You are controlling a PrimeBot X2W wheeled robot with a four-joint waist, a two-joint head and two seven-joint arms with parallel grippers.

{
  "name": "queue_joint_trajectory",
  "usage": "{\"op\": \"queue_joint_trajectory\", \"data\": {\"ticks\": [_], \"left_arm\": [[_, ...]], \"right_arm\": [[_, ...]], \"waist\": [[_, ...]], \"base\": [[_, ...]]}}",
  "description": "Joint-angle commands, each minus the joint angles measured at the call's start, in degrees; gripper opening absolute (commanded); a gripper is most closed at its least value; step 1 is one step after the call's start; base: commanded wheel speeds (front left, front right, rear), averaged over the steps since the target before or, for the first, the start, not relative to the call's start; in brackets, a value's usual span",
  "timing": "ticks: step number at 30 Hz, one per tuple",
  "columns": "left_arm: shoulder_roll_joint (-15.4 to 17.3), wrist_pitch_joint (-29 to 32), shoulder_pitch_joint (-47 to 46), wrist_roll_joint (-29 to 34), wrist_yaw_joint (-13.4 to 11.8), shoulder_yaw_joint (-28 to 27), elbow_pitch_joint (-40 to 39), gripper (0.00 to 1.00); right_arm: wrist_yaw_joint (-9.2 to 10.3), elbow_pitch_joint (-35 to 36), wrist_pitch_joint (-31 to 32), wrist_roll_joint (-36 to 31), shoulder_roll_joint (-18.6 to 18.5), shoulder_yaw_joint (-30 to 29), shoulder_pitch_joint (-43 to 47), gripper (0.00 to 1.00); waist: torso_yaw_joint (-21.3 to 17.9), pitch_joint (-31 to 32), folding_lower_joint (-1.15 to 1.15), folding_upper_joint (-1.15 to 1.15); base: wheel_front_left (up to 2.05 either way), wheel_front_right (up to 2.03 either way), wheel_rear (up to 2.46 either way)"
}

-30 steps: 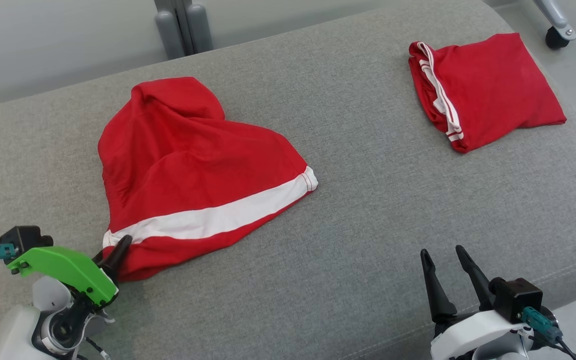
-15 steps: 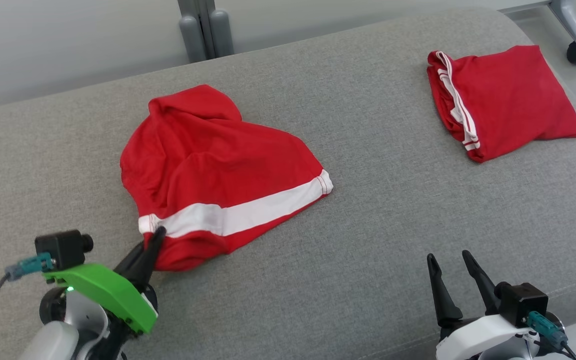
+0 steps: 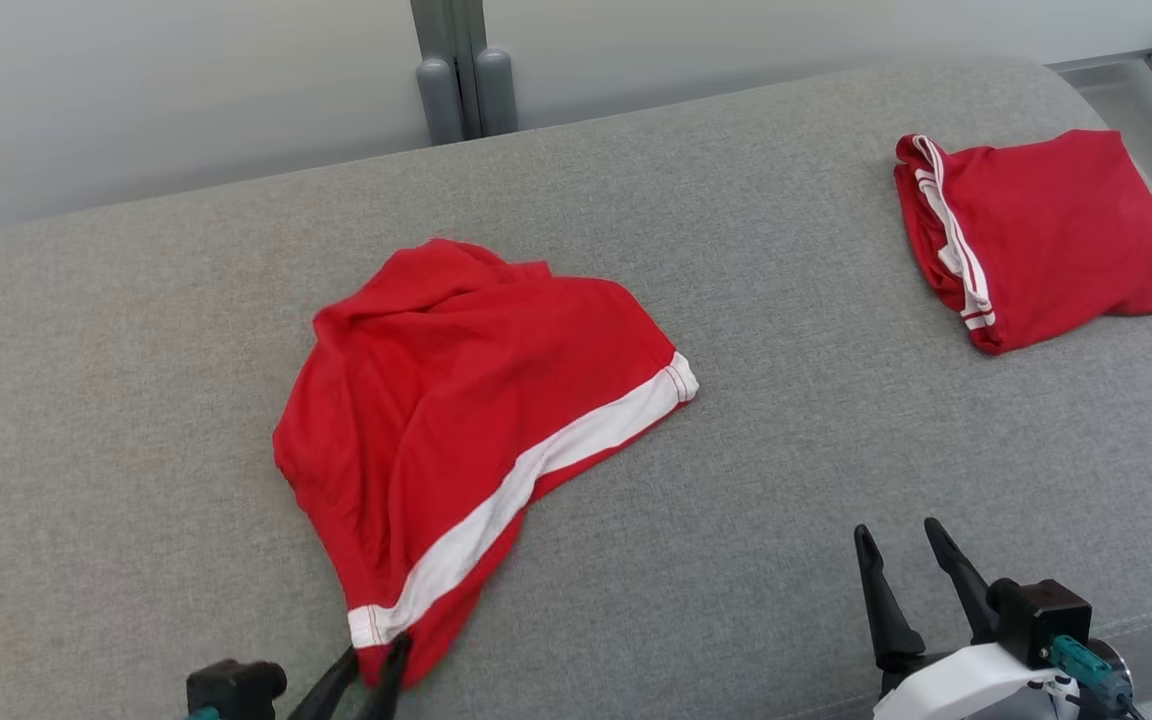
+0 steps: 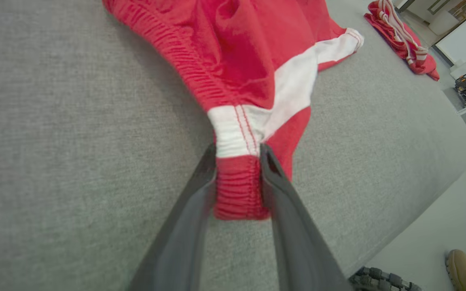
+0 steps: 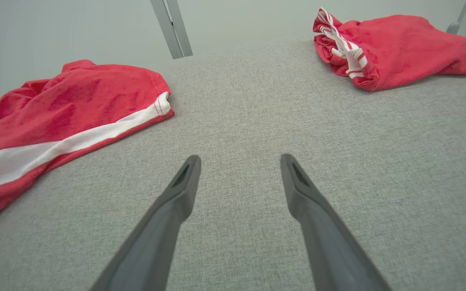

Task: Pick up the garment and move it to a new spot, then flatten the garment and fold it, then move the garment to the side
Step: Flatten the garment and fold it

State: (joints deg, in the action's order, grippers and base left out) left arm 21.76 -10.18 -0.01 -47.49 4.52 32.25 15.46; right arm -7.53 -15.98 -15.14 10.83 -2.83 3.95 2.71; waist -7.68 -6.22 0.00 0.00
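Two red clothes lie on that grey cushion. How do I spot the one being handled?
On the wide grey cushion, look near the middle: a loose red garment, its near corner pinched by the left gripper. Unlike the folded red garment at far right, it shows one broad white band.

Head view's bottom edge cuts off left gripper (image 3: 376,652) bar its fingertips, garment (image 3: 476,400) corner hidden between them; left wrist view crops garment at top, tan shoe (image 4: 464,271) at bottom-right corner, and fingers (image 4: 188,226) look blurred.
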Motion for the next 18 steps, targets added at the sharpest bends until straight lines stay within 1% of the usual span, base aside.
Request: {"op": "queue_joint_trajectory", "data": {"ticks": [1,3,5,10,12,15,18], "left_arm": [[-0.1,-1.1,0.6,1.0,0.5,0.4,2.3,1.00],[-1.6,-2.6,0.4,0.1,1.1,-0.1,4.4,1.00],[-2.5,-3.5,0.1,-1.2,1.7,-0.9,5.6,1.00],[-3.2,-4.4,-1.2,-3.7,2.5,-2.7,5.8,1.00],[-2.9,-4.5,-1.7,-4.6,2.7,-3.1,5.9,1.00],[-3.2,-2.9,-2.3,-7.2,2.9,-3.5,5.9,1.00],[-2.4,0.5,-2.9,-9.2,3.0,-2.7,6.1,1.00]], "right_arm": [[0.09,-0.2,0.0,-0.4,-0.1,-0.1,0.7,1.00],[0.09,-0.2,0.0,-0.5,-0.1,-0.3,0.8,1.00],[0.09,-0.2,0.0,-0.6,-0.1,-0.6,1.0,1.00],[0.09,-0.3,0.0,-1.0,-0.1,-0.4,1.7,1.00],[0.09,-0.4,0.0,-1.1,-0.1,-0.1,1.7,1.00],[0.09,-0.4,0.0,-0.9,-0.1,0.0,1.5,1.00],[0.09,-0.6,0.0,-0.9,-0.1,0.2,1.1,1.00]], "waist": [[0.4,0.5,0.00,0.00],[0.7,0.9,0.00,0.00],[1.2,1.2,0.00,0.00],[2.0,1.7,0.00,0.00],[2.1,1.9,0.00,0.00],[2.2,1.8,0.00,0.00],[2.0,1.7,0.00,0.00]], "base": [[0.00,0.00,0.00],[0.00,0.00,0.00],[0.00,0.00,0.00],[0.00,0.00,0.00],[0.00,0.00,0.00],[0.00,0.00,0.00],[0.00,0.00,0.00]]}}
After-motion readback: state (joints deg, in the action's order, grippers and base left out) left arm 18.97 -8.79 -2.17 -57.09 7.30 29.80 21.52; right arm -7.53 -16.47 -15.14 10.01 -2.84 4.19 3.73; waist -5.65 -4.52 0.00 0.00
